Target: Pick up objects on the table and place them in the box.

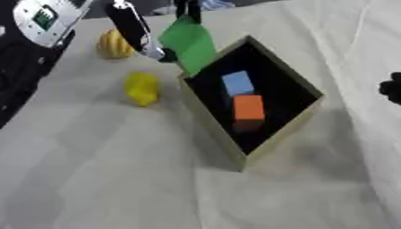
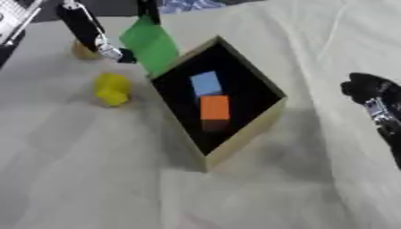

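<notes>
Above the far left corner of the box (image 1: 275,134), the robot's left hand (image 1: 153,47) hung over the rim with its fingers pinched on a green block (image 1: 188,44), which was tilted and lifted clear of the cloth-covered table (image 1: 102,170), its lower edge just at the box's far left wall. Inside the box, against its dark floor, a blue block (image 1: 237,83) lay toward the far side and an orange block (image 1: 249,112) sat just in front of it, the two nearly touching. Left of the box, out on the cloth, a yellow thing (image 1: 142,88) of lumpy shape rested near the wall but apart from it. Farther back from the box, behind the left arm, a second yellow-orange rounded thing (image 1: 114,44) sat on the table. Well to the right of the box, the right hand (image 2: 368,91) showed at the picture's edge, dark and blurred; I could not tell whether its fingers were open or curled.
</notes>
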{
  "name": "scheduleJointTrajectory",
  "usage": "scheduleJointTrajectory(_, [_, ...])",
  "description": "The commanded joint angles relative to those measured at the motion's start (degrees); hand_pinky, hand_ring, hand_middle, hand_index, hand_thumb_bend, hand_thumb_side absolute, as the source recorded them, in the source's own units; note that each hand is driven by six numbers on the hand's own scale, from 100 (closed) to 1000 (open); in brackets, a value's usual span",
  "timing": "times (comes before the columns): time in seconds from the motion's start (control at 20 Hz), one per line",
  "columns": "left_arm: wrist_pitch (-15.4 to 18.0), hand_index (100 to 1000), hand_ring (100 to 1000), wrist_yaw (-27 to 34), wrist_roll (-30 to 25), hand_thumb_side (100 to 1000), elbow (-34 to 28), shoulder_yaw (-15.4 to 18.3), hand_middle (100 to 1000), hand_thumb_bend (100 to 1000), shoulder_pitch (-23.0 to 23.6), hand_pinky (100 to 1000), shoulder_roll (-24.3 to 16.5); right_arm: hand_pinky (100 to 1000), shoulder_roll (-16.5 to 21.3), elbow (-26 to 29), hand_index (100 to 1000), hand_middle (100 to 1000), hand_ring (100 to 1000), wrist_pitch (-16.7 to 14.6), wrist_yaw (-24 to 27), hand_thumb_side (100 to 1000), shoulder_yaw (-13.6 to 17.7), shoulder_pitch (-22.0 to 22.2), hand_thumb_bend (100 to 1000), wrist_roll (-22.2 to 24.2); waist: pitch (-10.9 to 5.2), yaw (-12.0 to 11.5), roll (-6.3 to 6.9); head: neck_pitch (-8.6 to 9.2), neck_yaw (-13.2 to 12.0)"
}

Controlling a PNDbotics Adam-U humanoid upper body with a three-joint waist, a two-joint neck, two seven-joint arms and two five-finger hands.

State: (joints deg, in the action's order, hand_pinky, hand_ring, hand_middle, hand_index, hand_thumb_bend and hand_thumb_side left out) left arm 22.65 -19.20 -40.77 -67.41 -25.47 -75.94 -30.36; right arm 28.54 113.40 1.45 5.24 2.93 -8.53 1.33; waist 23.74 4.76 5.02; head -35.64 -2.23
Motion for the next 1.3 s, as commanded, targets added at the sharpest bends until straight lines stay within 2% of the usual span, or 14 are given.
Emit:
scheduleJointTrajectory(0.05, [2.3,663,619,-1.2,-1.3,249,2.4,1.5,530,330,-2.1,758,2.4,929,1.2,1.2,850,755,845,0.0,0.5,762,0.0,-0.8,100,0.5,-1.03,0.4,0.02,1.14,-1.1])
scheduleJointTrajectory(0.25, [2.0,687,632,-4.3,1.7,287,5.7,2.0,554,346,-2.5,762,6.6,929,1.2,1.2,851,755,845,-0.1,0.6,758,0.0,-1.2,100,0.5,-0.86,0.6,0.20,1.19,-1.4])
scheduleJointTrajectory(0.6, [3.4,690,631,-7.3,6.4,303,8.1,2.4,555,344,-2.7,761,9.6,929,1.0,1.2,851,755,845,-0.4,1.1,749,-0.2,-2.1,100,0.9,-0.84,1.2,0.29,1.33,-2.2])
scheduleJointTrajectory(0.65, [3.5,701,645,-7.6,6.6,336,8.4,2.3,569,368,-2.6,766,9.9,929,0.9,1.2,851,755,845,-0.4,1.2,748,-0.3,-2.2,100,1.0,-0.85,1.3,0.30,1.35,-2.2])
scheduleJointTrajectory(0.85, [4.4,855,791,-9.4,6.0,468,9.2,1.8,765,515,-2.2,818,10.1,929,0.8,1.2,850,755,845,-0.4,1.3,748,-0.2,-2.2,100,1.0,-0.95,1.5,0.38,1.25,-2.2])
scheduleJointTrajectory(0.9, [4.6,869,802,-10.1,6.0,484,9.2,2.0,788,536,-2.2,822,10.0,929,0.8,1.2,850,755,845,-0.4,1.3,748,-0.1,-2.1,100,0.9,-1.00,1.5,0.40,1.18,-2.1])
scheduleJointTrajectory(1.05, [5.1,891,822,-11.9,6.4,512,9.5,2.5,813,572,-1.8,832,9.6,929,0.8,1.2,850,755,845,-0.4,1.3,743,0.0,-2.1,100,0.8,-1.17,1.4,0.41,0.96,-1.9])
scheduleJointTrajectory(1.3, [5.7,887,813,-13.3,6.2,518,10.5,2.8,804,559,-1.4,829,9.2,930,0.8,1.2,850,756,845,-0.7,1.5,735,0.0,-2.2,100,0.9,-1.57,1.2,0.26,0.56,-1.8])
